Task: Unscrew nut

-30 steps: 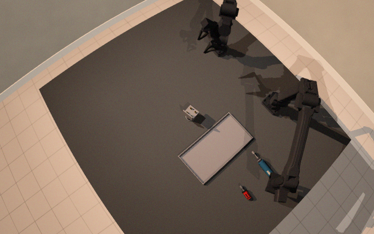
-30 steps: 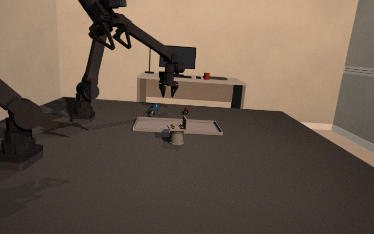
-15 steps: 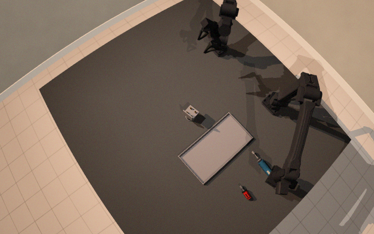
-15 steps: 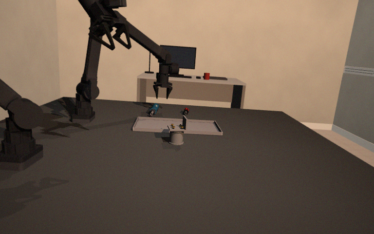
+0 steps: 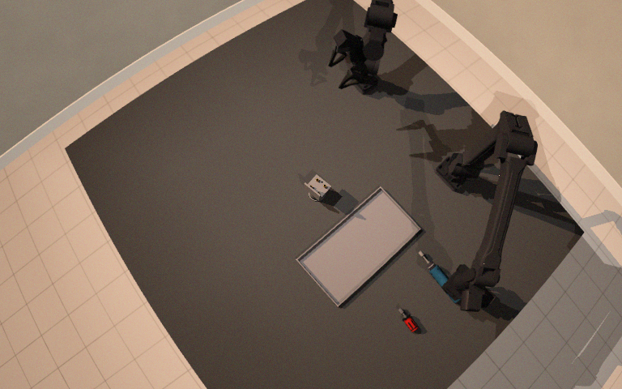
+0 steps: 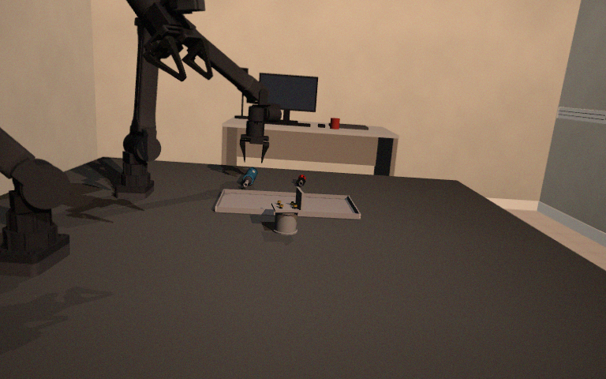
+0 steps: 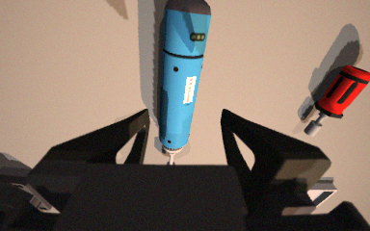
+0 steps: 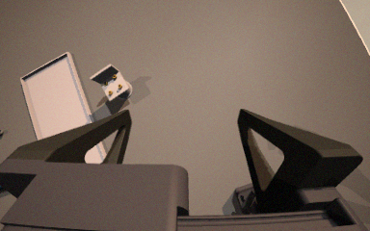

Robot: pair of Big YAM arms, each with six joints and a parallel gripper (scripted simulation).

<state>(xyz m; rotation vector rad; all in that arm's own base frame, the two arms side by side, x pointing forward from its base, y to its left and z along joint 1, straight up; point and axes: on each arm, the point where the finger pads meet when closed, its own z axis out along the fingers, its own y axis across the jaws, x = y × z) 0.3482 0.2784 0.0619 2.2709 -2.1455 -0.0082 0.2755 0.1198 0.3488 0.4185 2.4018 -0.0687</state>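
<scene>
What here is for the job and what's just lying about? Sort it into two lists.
For the job:
- blue nut driver
- joint module with its bracket and nuts
- left gripper, over the driver
- right gripper, open

Apparently just lying about:
- red screwdriver-like tool
- tray
- red mug

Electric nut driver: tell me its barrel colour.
The barrel is blue, clearest in the left wrist view.

Beneath the left pincer (image 6: pixel 253 160) (image 7: pixel 185 115), smooth, plastic-looking blue barrel (image 5: pixel 439 275) (image 6: pixel 250 174) (image 7: pixel 182 82) with metallic-looking tip (image 5: pixel 424 257) (image 6: pixel 245 181) (image 7: pixel 171 155); matt desk (image 5: pixel 206 206) (image 6: pixel 312 303) (image 7: pixel 270 38) (image 8: pixel 193 58).
</scene>
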